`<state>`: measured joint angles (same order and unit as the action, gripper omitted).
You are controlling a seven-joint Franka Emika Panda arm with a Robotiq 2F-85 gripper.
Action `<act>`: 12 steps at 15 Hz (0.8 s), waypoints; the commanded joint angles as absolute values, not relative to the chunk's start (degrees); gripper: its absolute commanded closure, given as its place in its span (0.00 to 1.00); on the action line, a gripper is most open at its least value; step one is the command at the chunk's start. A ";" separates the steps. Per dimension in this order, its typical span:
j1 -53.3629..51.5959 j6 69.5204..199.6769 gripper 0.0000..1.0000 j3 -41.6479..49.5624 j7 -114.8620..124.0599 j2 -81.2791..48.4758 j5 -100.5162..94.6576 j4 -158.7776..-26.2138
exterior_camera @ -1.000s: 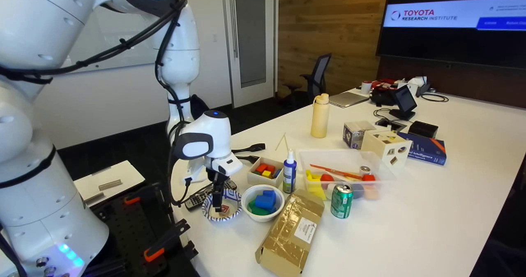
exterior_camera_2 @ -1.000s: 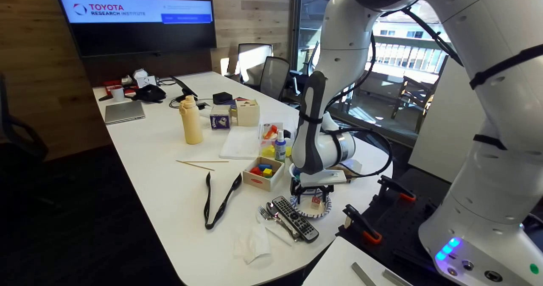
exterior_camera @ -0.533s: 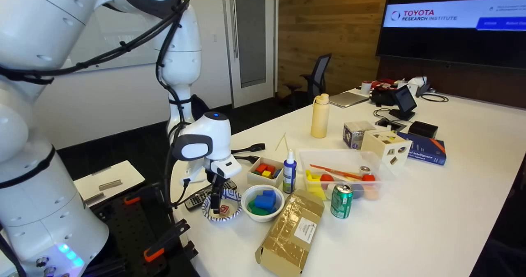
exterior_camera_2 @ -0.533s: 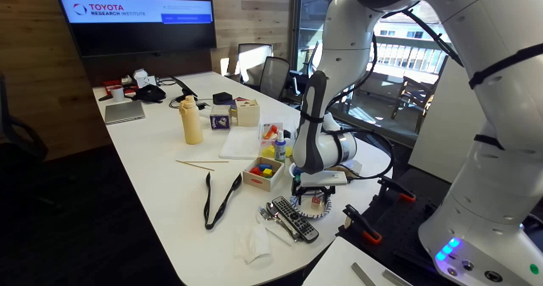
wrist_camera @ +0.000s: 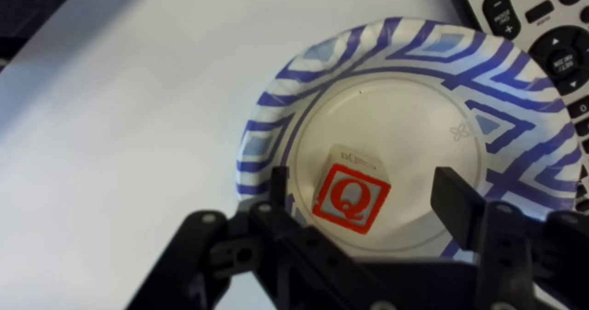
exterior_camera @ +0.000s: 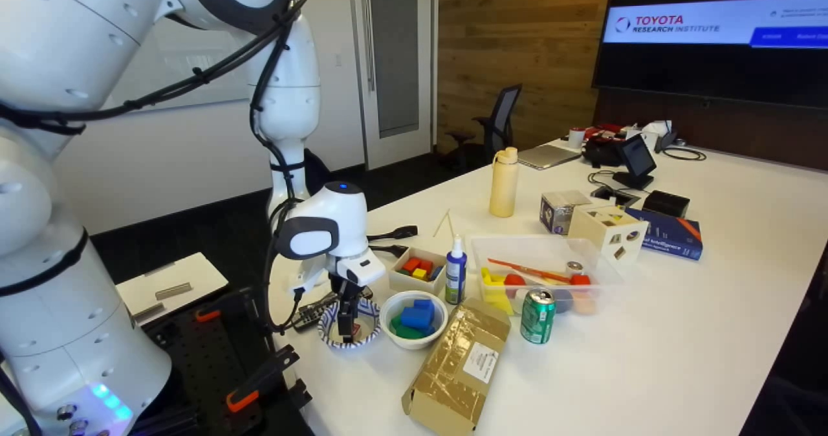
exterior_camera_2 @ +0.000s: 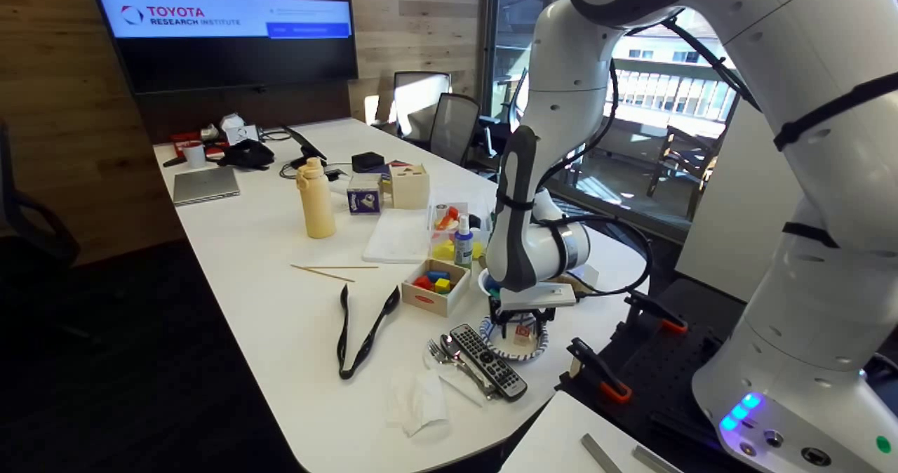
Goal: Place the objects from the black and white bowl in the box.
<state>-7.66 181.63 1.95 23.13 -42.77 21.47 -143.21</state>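
Note:
The patterned bowl, blue-purple and white in these views, stands on the table in both exterior views (exterior_camera: 375, 314) (exterior_camera_2: 535, 354) and fills much of the wrist view (wrist_camera: 368, 48). One letter block with a red Q lies in it (wrist_camera: 352, 198) (exterior_camera_2: 523, 335). My gripper (wrist_camera: 366, 186) is open over the bowl, fingers low inside the rim. The block is between the fingers, closer to the left one in the wrist view, touching neither. A finger partly hides the block in an exterior view (exterior_camera: 356, 330). A small wooden box (exterior_camera_2: 433, 302) (exterior_camera: 414, 283) holds coloured blocks.
A white bowl (exterior_camera: 396, 341) with blue and green pieces stands beside the patterned bowl. A remote (exterior_camera_2: 489, 363) and cutlery lie on its other side. A cardboard box (exterior_camera: 453, 374), spray bottle (exterior_camera: 456, 274), green can (exterior_camera: 538, 317) and clear bin (exterior_camera: 530, 245) stand further along.
My gripper has shifted slightly sideways over the bowl and come down lower into it. The block and bowl have not visibly moved.

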 commanded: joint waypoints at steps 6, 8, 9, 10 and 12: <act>-13.31 182.43 0.88 5.40 26.55 -43.59 22.48 -141.74; -14.65 182.50 0.91 6.83 26.37 -41.98 22.30 -142.24; -16.37 182.55 0.91 8.29 26.30 -40.89 22.15 -142.42; -18.03 182.67 0.91 9.68 26.25 -40.05 22.03 -142.53; -23.08 182.68 0.91 14.03 26.48 -38.43 21.82 -142.17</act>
